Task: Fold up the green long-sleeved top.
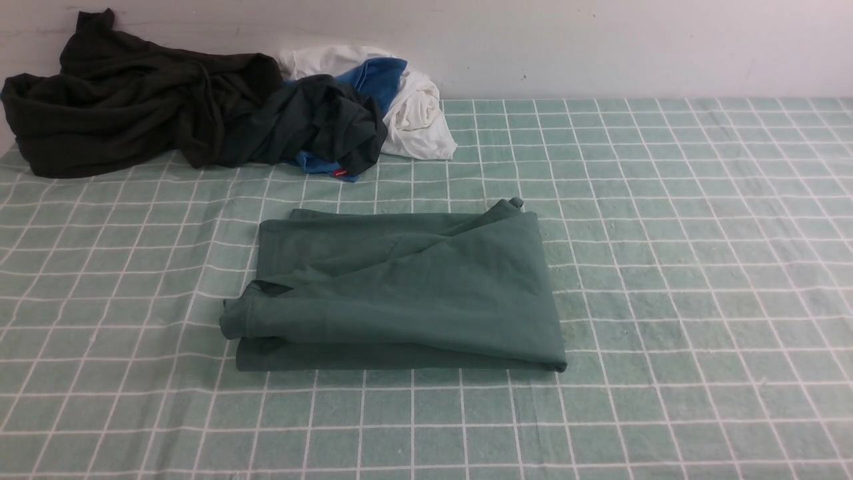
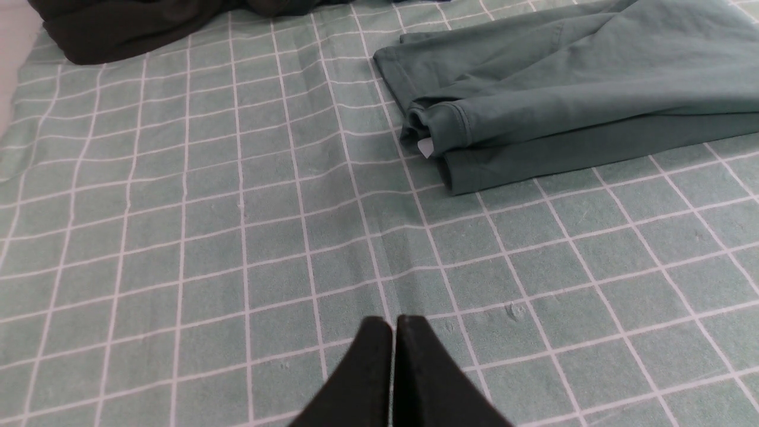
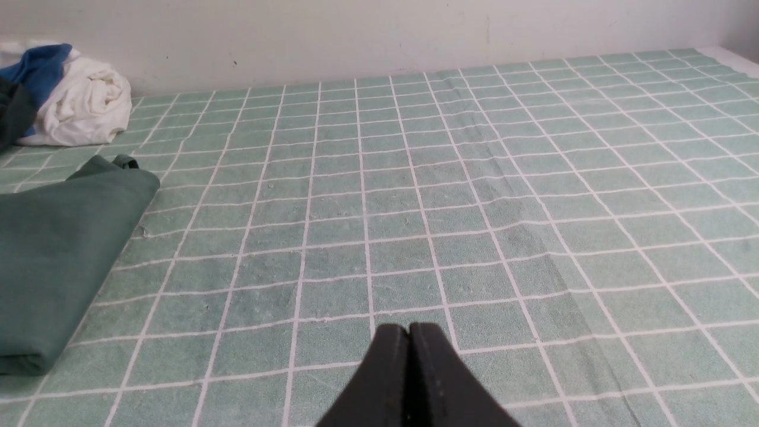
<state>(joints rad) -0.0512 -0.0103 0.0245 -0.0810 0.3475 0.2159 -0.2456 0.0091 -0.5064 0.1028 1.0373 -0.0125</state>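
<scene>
the top (image 1: 400, 287) was seen lying folded into a rough rectangle near the middle of the checked cloth (image 1: 666, 267), slightly left of centre in the front view. several layers were stacked, with a diagonal fold running across the upper layer and a small bump of fabric raised at the far right corner. at its left end a hemmed edge was rolled over, and in the left wrist view a small white tag (image 2: 426, 147) was seen poking out just beside that edge of the top (image 2: 563, 95).

neither arm was shown in the front view. the left gripper (image 2: 394, 323) was seen in its own camera with its black fingers pressed together, nothing held between them, above bare cloth and well apart from the top. the right gripper (image 3: 409, 329) was likewise seen closed and empty, above bare cloth to the right of the top (image 3: 53, 261).

at the far left, against the wall (image 1: 600, 40), a dark garment (image 1: 133, 100) was heaped in a crumpled pile. just right of it, white (image 1: 416, 113) and blue (image 1: 376, 77) garments were bunched together, partly covered by dark fabric, well apart from the top.
</scene>
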